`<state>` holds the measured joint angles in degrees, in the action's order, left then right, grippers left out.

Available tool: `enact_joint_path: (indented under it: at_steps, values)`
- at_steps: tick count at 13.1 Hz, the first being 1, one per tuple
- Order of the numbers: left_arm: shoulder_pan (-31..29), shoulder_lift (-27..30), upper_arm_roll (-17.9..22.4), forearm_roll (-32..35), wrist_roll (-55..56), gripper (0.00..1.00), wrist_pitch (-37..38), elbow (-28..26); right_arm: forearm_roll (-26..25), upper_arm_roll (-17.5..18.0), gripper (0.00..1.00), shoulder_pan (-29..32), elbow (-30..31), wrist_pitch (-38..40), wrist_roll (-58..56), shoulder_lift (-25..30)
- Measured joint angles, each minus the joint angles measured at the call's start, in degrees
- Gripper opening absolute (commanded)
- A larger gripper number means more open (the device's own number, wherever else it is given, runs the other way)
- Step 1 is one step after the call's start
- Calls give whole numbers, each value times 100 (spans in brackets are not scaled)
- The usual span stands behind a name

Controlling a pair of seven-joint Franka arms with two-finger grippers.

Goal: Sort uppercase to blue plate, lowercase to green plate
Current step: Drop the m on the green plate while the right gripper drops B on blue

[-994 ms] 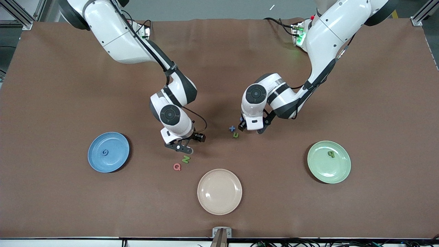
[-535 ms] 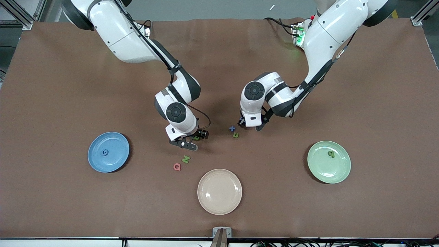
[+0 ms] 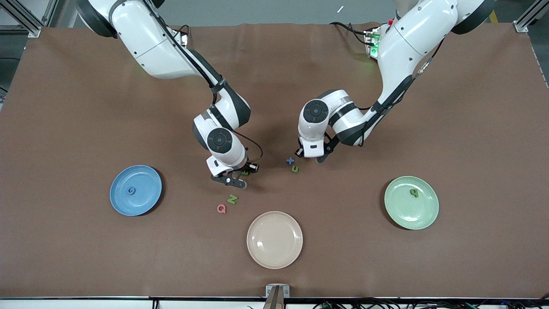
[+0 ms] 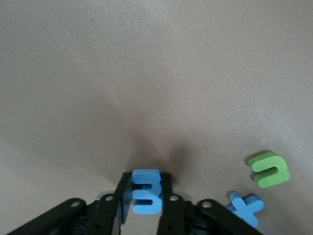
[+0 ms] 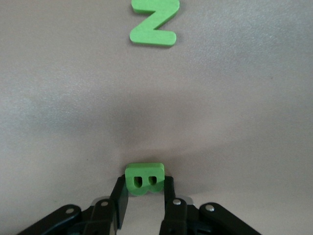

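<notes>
- Grips are the news: both grippers, wide apart a second ago, now stand closed on a letter each.
- The left gripper [image 4: 145, 208] pinches the blue m [image 4: 146, 191] on edge between its fingers, low over the mat, just beside the x [image 4: 246, 209] and the small green n [image 4: 268, 169] (both lie flat, untouched).
- The right gripper [image 5: 144, 200] clamps the green B [image 5: 144, 178] the same way, edge-on; over the past second it has shifted off the N [image 5: 153, 21] toward the B, so the N sits clear on the mat, with the Q [image 3: 221, 208] just beside it, nearer the front camera.
- In the front view the left gripper [image 3: 309, 155] hangs by the x [image 3: 290, 161] and n [image 3: 294, 168]; the right gripper [image 3: 240, 174] is above the N [image 3: 232, 199].
- Plates: the blue plate [image 3: 148, 178] at the right arm's end already holds the G [image 3: 131, 190]; the green plate [image 3: 424, 214] at the left arm's end holds the green p [image 3: 414, 192]; the cream plate [image 3: 274, 253] is bare.
- What it means, as I judge it: two picks look secure, so next comes a lift and carry, B to blue, m to green.
- Left after that: N and Q for blue, x and n for green.
- Risk: thin foam held on edge could twist out during the swing.
</notes>
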<state>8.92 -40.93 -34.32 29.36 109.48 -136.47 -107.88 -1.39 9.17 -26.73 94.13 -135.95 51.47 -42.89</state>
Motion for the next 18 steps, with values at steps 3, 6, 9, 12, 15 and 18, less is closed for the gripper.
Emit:
enact_joint_path:
  at_steps: [3, 6, 9, 12, 15, 18]
  values:
    - [-29, 16, 9, 22, -36, 0, 54, 6, -15, -21, 7, 2, -10, -7, -7, 1]
    - [-175, 212, 22, 103, -414, 0, 308, 104, -56, -155, 7, 192, -216, 99, -503, 50]
    - [-392, 618, 26, 107, -1259, 0, 612, 303, -56, -184, 7, 1024, -772, 957, -1925, 113]
    - [-829, 809, 34, 108, -2327, 0, 1025, 611, -54, -183, 7, 1835, -1036, 1499, -3501, 172]
    - [-1496, 808, 61, 108, -3495, 0, 1054, 710, -57, -186, 11, 2464, -1035, 1682, -4873, 169]
    - [-2279, 793, 85, 108, -4566, 0, 1051, 732, -57, -186, 27, 3086, -1023, 1914, -6151, 151]
